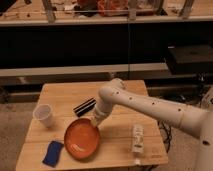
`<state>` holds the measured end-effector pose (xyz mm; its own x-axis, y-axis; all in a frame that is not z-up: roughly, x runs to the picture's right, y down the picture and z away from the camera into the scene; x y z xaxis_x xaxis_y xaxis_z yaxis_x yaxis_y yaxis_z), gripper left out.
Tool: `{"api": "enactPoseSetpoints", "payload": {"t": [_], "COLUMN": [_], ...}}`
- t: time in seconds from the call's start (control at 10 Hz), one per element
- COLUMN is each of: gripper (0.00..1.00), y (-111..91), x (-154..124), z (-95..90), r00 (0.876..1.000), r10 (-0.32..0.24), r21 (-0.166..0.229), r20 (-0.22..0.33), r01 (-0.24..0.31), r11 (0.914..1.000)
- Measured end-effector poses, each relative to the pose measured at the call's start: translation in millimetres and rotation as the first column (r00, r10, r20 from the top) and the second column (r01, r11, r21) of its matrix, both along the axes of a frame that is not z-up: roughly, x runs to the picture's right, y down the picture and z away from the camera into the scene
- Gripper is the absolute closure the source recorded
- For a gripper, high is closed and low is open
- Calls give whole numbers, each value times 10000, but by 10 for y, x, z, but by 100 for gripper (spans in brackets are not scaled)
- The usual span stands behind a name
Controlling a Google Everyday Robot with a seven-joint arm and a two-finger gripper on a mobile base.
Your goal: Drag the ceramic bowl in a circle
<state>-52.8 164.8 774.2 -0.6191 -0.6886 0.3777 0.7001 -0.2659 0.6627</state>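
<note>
**Ceramic bowl point(81, 140) is at the near-left of the table, gripper point(96, 122) at its rim**

The gripper is low over the table, meeting the bowl's rim at about 1 o'clock on the bowl. Whether it is clamped on that rim or only resting against it cannot be told. The white arm point(145, 102) bends at an elbow above the middle of the table. From there it runs off toward 4 o'clock and leaves the view at the right edge.

The bowl is orange-red, glossy, wide and shallow. It is at the near-left part of the wooden table, with its near rim close to the table's front edge.

Taken from the bowl:
- A black bar point(84, 107) lies at 12 o'clock, slanted, just beyond the gripper and apart from the bowl.
- A small white cup point(44, 115) stands upright at 10 o'clock, near the table's left edge and clear of the bowl.
- A blue cloth point(52, 153) lies at 8 o'clock, just beside the bowl's rim, at the front-left corner of the table.
- A white bottle point(136, 142) lies on its side at 3 o'clock, well apart, near the front-right corner.

Behind the table, at 12 o'clock, dark shelves point(75, 45) span the view.
</note>
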Motion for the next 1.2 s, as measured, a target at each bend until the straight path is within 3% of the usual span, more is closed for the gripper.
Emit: {"api": "enactPoseSetpoints", "payload": {"t": [0.3, 0.6, 0.9, 1.0, 1.2], "gripper": [100, 100, 100, 100, 100], "y": [-347, -371, -222, -106, 140], "x": [245, 723, 1318, 1545, 1739], "z": [348, 529, 479, 381, 152], "r00": [9969, 9854, 9666, 9598, 9588], "r10": [663, 1242, 1692, 1792, 1725], "r21": [-173, -392, -438, -398, -312], "r20": [-421, -1161, -1925, -2162, -2257], "r01": [-670, -1295, -1807, -1920, -1841], "r11": [9976, 9908, 9826, 9806, 9824]}}
